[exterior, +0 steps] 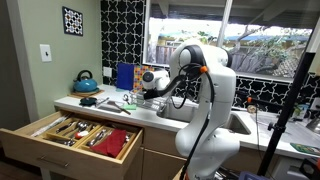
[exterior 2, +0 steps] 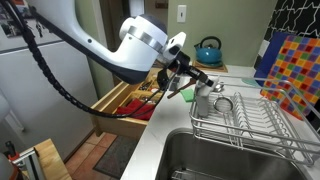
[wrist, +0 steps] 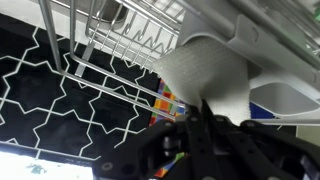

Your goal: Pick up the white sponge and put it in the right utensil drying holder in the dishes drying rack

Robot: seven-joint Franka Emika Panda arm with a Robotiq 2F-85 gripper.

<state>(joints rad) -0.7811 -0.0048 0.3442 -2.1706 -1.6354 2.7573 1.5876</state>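
Observation:
In the wrist view the white sponge (wrist: 208,62) is a soft pale lump pinched between my gripper's (wrist: 205,108) dark fingers. The grey wires of the dishes drying rack (wrist: 120,40) run close behind it. In an exterior view my gripper (exterior 2: 197,79) hovers just above the near end of the rack (exterior 2: 250,118), over its plastic utensil holder (exterior 2: 207,100). The sponge cannot be made out there. In an exterior view my gripper (exterior: 152,84) is above the counter, and the rack is visible there.
A blue kettle (exterior 2: 208,50) stands at the back of the counter. An open wooden cutlery drawer (exterior 2: 125,100) juts out below the counter edge. A steel sink (exterior 2: 215,160) lies in front of the rack. A colourful checked board (exterior 2: 296,62) stands behind the rack.

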